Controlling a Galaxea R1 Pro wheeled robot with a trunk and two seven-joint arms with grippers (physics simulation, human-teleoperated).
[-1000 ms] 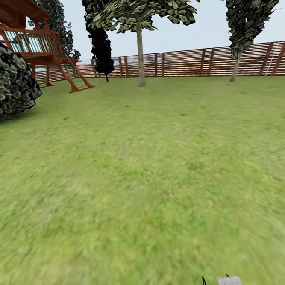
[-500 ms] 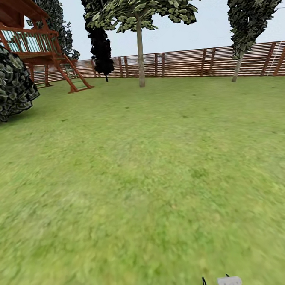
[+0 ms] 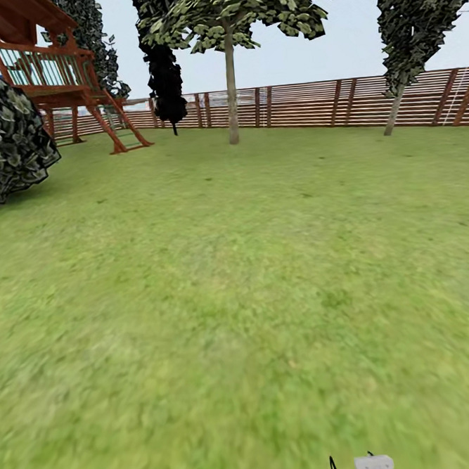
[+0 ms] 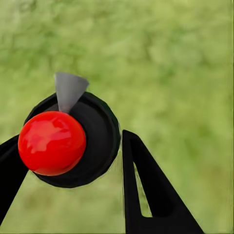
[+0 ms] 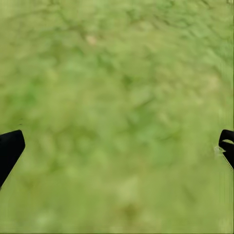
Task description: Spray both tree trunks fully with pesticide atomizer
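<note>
In the left wrist view the pesticide atomizer sits between two black fingers: a round black body with a glossy red ball on top and a grey cone nozzle. My left gripper is shut on it, above blurred grass. My right gripper is open over bare lawn, its black fingertips at the picture's edges. Far ahead in the head view stands a tree with a spreading leafy crown and a straight pale tree trunk, just before the fence. The garden lawn stretches between me and it.
A brown slat fence closes the far side. A wooden play tower with a ladder and a big dark bush stand left. A black column-shaped tree rises by the fence, and a thin leaning tree far right.
The whole head view has shifted a little: the bush slides left and the far trees drift right, so the camera has moved. The grippers look unchanged.
</note>
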